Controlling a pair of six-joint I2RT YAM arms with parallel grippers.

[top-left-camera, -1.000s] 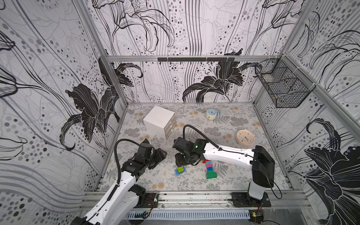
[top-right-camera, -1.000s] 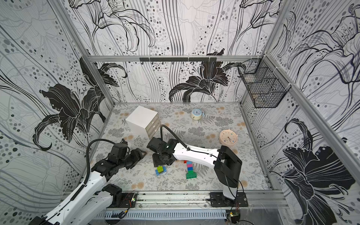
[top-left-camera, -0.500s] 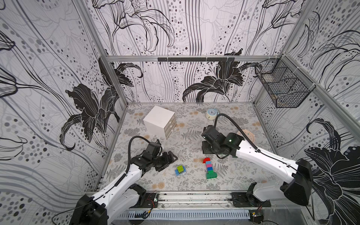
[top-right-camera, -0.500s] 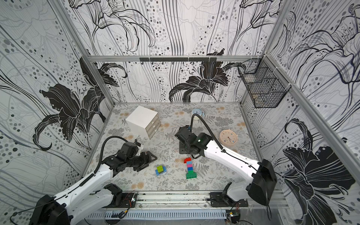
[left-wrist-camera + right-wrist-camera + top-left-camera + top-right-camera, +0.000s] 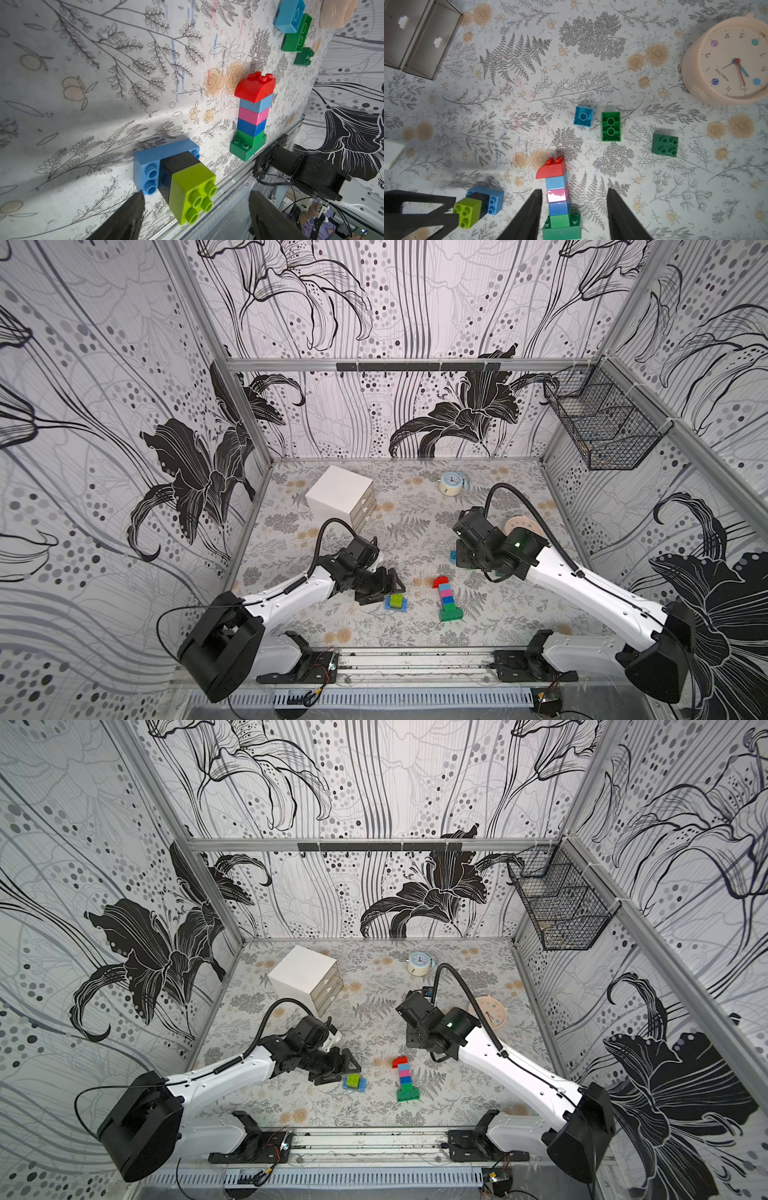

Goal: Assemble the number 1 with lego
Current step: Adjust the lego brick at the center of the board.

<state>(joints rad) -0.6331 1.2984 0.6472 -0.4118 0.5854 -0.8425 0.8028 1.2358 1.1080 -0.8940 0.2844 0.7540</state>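
Lying flat on the bench [image 5: 415, 531] near its front edge in both top views, the lego column [image 5: 446, 601] runs from a wide green foot through blue, pink and light blue to a red curved cap. Just beside it, toward the left arm, sits the small stack [image 5: 395, 603], a light blue oblong carrying a black and a lime brick. The left tool [image 5: 384, 587] lies low right next to that stack. The right tool [image 5: 415, 1042] points down farther back, apart from the column.

From the left wrist, the left tool [image 5: 195, 195] has its fingers [image 5: 128, 216] spread wide. The lime end of the small stack [image 5: 176, 172] sits between the tips with a clear gap on each side.

From the right wrist, the right tool [image 5: 574, 191] stands apart and empty above the lego column [image 5: 558, 199]. Past the red cap lie three loose bricks: a light blue square [image 5: 583, 116] and a green oblong [image 5: 611, 126], both studs down, and a dark green square [image 5: 665, 144], studs up. A peach clock [image 5: 729, 60] lies near them.
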